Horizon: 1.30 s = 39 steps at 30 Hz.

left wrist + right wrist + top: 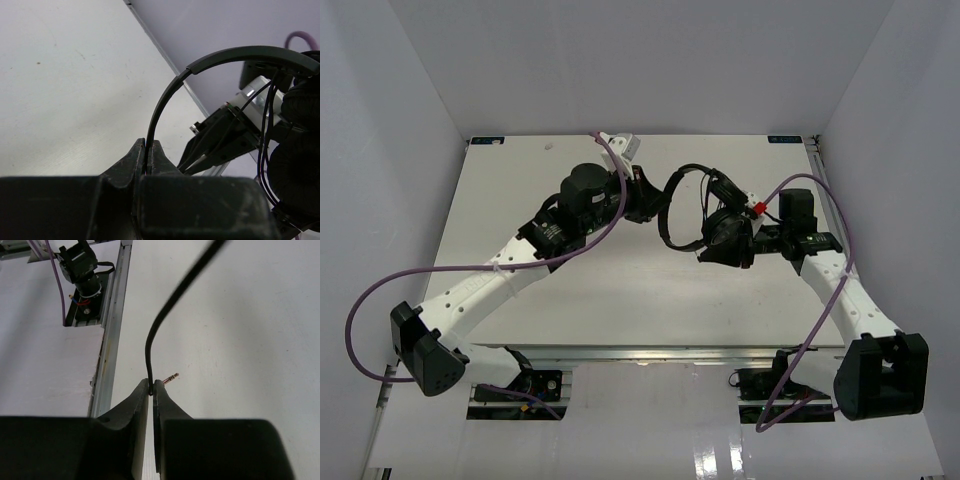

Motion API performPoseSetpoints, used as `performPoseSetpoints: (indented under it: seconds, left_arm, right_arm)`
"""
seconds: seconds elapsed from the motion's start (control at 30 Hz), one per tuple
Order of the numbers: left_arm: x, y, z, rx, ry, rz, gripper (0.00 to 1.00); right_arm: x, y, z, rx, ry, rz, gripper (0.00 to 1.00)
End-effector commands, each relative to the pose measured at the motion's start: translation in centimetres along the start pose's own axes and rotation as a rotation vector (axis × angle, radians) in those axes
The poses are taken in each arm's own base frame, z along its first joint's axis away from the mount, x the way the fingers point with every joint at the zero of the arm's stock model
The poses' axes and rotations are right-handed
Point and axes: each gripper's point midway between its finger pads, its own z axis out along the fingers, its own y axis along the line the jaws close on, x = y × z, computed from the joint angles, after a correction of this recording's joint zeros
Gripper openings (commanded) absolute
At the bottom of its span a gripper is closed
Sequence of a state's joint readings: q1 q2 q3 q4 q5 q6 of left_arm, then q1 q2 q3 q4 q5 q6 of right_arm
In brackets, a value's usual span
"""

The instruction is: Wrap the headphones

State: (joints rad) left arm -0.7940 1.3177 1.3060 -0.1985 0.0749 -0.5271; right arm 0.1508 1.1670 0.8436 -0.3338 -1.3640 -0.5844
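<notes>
The black headphones (705,215) hang above the table centre between both arms. My left gripper (655,205) is shut on the thin curved headband (165,95), which rises from between the fingers in the left wrist view. The earcups (300,150) sit at the right, with thin cable strands (264,120) running across them. My right gripper (705,255) is shut on the thin black cable (165,315) close to its end. The metal jack plug (171,377) sticks out just past the right fingertip.
Purple robot cables (380,300) loop beside each arm. The white table (570,290) ends at a metal rail (112,330) at the near edge. White walls close in the left, back and right sides.
</notes>
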Motion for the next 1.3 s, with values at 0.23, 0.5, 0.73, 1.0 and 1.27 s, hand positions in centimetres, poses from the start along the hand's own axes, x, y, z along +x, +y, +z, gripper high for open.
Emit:
performPoseSetpoints:
  seconds: [0.23, 0.5, 0.73, 1.0, 1.27]
  left_arm:
    - [-1.6, 4.9, 1.2, -0.248, -0.189, -0.164, 0.0]
    - [0.4, 7.6, 3.1, -0.33, -0.222, -0.274, 0.0]
    - [3.3, 9.9, 5.1, -0.43, -0.124, -0.252, 0.0]
    - [8.1, 13.0, 6.2, -0.501, -0.003, -0.164, 0.0]
    - [13.7, 15.2, 7.4, -0.517, 0.151, -0.112, 0.0]
  right_arm:
    - [-0.5, -1.1, -1.0, 0.253, 0.093, -0.098, 0.08]
    - [1.2, -2.3, -1.7, 0.373, 0.184, -0.093, 0.08]
    - [2.5, -3.1, -2.3, 0.446, 0.301, -0.136, 0.08]
    - [4.1, -2.7, -1.0, 0.377, 0.296, -0.042, 0.08]
    - [8.8, -3.0, -0.2, 0.281, 0.362, 0.063, 0.08]
